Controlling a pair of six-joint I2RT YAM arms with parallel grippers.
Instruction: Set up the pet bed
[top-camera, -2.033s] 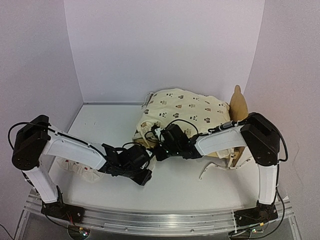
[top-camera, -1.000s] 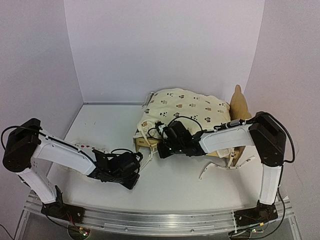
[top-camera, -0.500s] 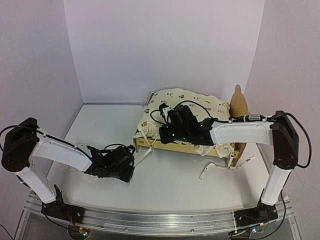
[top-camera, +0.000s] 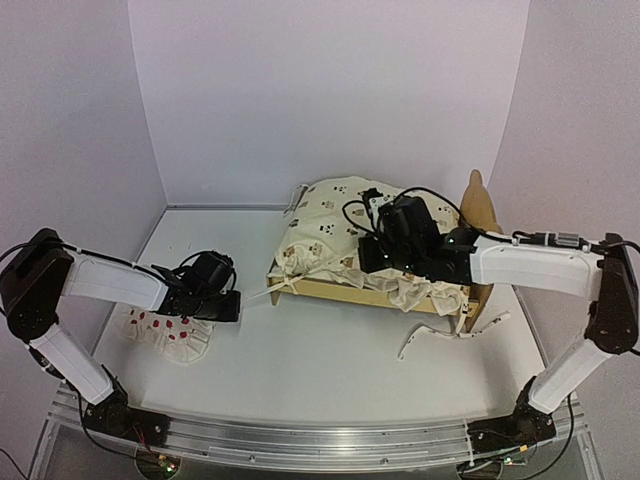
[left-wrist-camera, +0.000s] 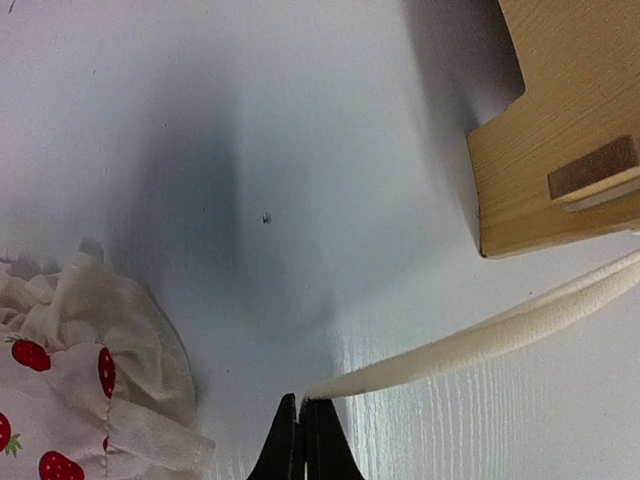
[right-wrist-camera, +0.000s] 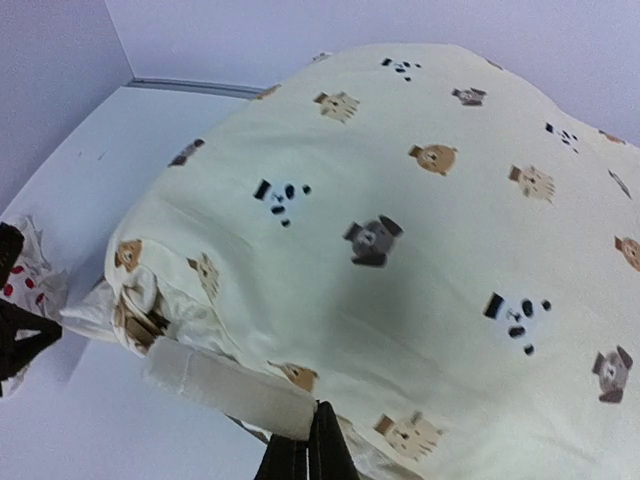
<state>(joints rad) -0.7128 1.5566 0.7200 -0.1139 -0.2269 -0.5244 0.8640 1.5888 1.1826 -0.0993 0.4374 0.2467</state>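
Left gripper (top-camera: 236, 305) backed off (pinching strap (top-camera: 262, 296)), pet bed (top-camera: 330, 290) rightward.

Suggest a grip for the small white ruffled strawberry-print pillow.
Pinch the frill on the edge facing the plywood pet bed, from above. The white strawberry-print pillow lies flat on the table, so probably only that thin ruffle fits between jaws. Left gripper is shut on the cream tie strap.

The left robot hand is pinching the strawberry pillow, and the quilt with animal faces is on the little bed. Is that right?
Not quite. The left gripper is shut on a cream tie strap, not the strawberry pillow, which lies loose beside it; the left wrist view shows this. The animal-face quilt is on the pet bed, as you said.
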